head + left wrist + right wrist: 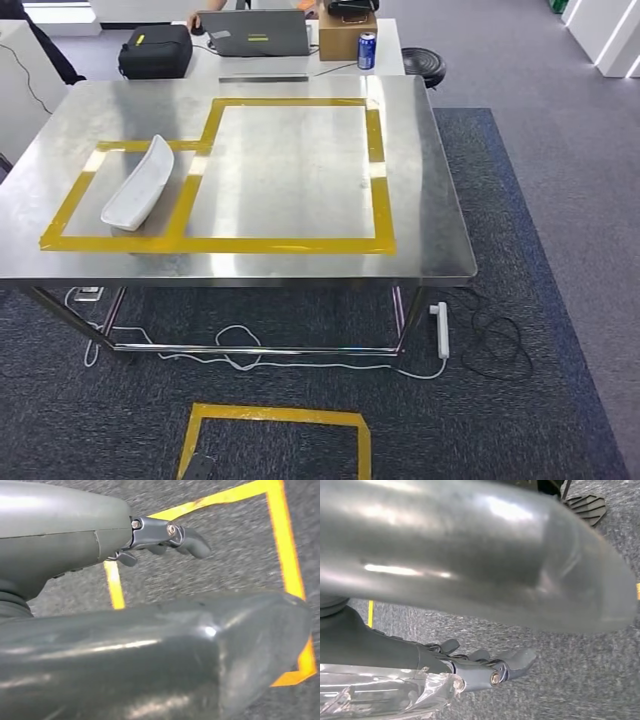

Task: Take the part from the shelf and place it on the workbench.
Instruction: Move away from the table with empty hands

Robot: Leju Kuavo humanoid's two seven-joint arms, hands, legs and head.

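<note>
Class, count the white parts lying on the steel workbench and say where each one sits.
1. The white part lies inside the smaller, left taped rectangle on the steel workbench. Nothing on the workbench could hide another.

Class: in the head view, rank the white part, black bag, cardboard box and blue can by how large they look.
1. white part
2. black bag
3. cardboard box
4. blue can
The part lies nearer the camera, so its lead may mislead.

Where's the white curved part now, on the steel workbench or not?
On it. The white curved plastic part lies flat on the steel workbench, inside the smaller yellow tape rectangle, with no hand touching it.
</note>
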